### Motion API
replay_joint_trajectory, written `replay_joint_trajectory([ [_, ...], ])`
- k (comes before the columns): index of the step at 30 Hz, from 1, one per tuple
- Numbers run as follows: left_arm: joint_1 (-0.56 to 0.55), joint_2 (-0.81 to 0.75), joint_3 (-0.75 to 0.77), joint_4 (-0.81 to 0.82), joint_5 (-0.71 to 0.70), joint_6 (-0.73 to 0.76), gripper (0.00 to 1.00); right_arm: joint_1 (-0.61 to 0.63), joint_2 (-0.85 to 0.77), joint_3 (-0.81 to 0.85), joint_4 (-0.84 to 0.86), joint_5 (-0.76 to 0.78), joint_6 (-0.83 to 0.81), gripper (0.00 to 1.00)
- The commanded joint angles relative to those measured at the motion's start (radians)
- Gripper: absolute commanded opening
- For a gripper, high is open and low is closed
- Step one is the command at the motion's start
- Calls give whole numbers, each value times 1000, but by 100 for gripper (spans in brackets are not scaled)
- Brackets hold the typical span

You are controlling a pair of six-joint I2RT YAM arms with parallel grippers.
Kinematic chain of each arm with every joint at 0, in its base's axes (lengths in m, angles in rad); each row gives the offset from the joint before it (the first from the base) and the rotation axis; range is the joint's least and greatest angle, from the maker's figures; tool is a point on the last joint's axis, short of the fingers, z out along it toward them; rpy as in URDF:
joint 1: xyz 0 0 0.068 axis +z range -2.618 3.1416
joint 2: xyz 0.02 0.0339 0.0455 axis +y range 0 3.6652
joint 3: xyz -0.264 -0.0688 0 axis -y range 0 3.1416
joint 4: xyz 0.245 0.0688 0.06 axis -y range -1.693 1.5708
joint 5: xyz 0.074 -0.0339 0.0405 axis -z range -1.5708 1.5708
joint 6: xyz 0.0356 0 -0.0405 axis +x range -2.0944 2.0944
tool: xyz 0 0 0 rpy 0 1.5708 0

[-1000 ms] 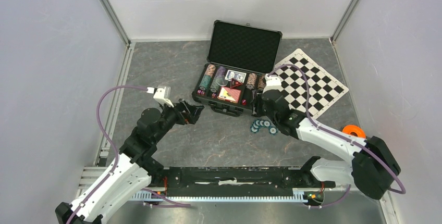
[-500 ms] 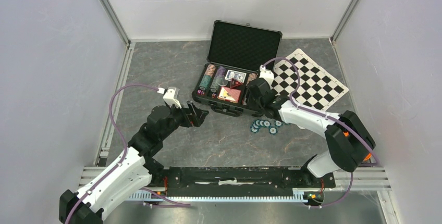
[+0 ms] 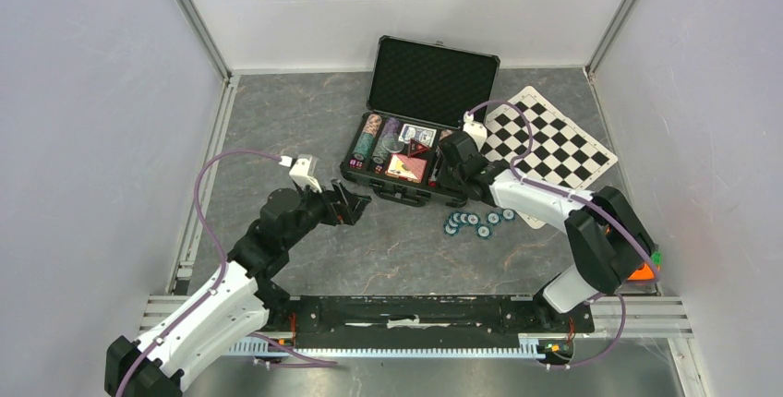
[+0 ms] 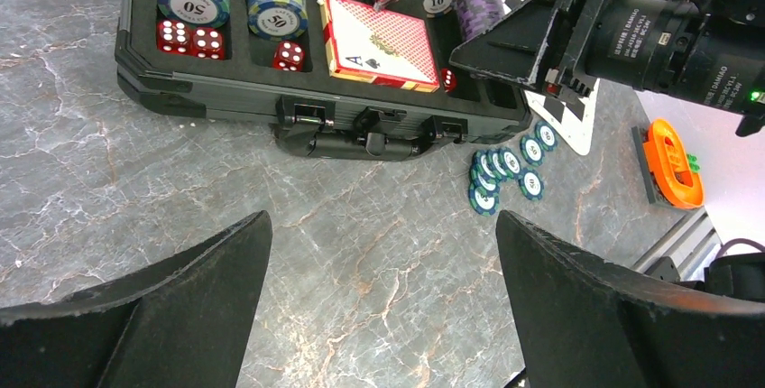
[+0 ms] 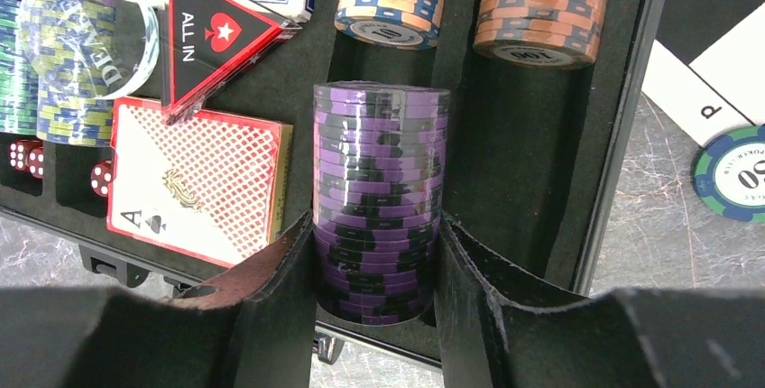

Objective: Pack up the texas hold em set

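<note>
Right wrist view tells the story: the right gripper [image 5: 374, 226] is clamped on the purple chip stack [image 5: 379, 153], a finger pressed to each side. The stack is held above the foam channels of the black case [image 5: 622, 135], just right of the red card deck [image 5: 203, 176]. It is not yet seated in the foam.

From above, the change is clear. A second ago that gripper was off the case's right front corner with its arm stretched wide; now it is over the right end of the case, the elbow folded in beside the chequered mat [image 3: 554, 143]. Over the last half second the wrist has barely moved, but the stack is still to be lowered in and a release not yet due.

The left arm has crept a little toward the case front and stopped. The left gripper [image 4: 381, 217] has its jaws spread wide and holds nothing — it hangs over the table [image 4: 135, 180], facing the latch side.

Work remains: the teal chips [image 3: 475, 222] lie loose on the table off the case's right front corner, and the lid stands open.
</note>
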Motion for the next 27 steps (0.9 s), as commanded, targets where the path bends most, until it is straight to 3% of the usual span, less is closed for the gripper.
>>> replay_joint_trajectory([
  [1, 1, 6, -6, 60, 16, -1, 100, -4, 25, 73, 131, -40, 37, 43],
  [2, 2, 9, -6, 61, 19, -2, 100, -5, 29, 77, 139, -43, 25, 57],
  [4, 2, 14, -6, 64, 22, -2, 100, -8, 32, 80, 146, -61, 8, 65],
  [13, 2, 25, -13, 75, 20, 6, 100, -14, 16, 83, 161, -68, -31, 67],
  [19, 2, 27, -33, 97, 10, 17, 100, -15, -24, 91, 157, -26, -155, 65],
  [27, 2, 47, -66, 148, -21, 66, 100, -14, 61, 211, -19, 66, -70, 63],
])
